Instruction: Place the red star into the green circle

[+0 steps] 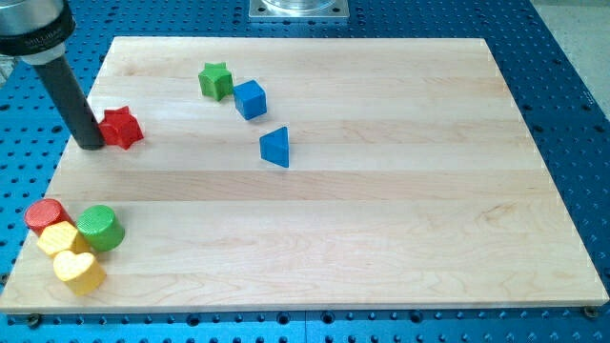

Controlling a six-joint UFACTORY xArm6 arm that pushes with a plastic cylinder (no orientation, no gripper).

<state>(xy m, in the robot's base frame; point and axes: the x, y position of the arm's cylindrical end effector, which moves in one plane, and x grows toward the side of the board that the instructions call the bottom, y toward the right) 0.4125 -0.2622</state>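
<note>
- Camera view: I've got the wooden surface (381,238) filling the shot, pale boards on a blue perforated base (572,57).
- My tip (91,145) sits at the view's left edge of the surface, the dark rod slanting up toward the view's top left corner.
- The red star (121,127) is right against my tip, on its right side; they look to be touching.
- No jaws on this rig, just the rod, so there is nothing grasping or released to report.
- The green circle (100,227), a squat cylinder, stands well below the red star, near the view's bottom left.
- It's packed in a cluster: a red cylinder (44,215) to its left, a yellow block (59,237) touching it between them, shape hard to make out, and a yellow heart (79,271) just below.
- Up near the view's top, a green star (216,80) sits just beside a blue cube (250,99), a sliver apart or barely touching, I cannot tell which.
- A blue triangle (275,147) stands near the cube, lower and slightly right.
- A metal mounting plate (299,9) peeks in at the view's top centre.
</note>
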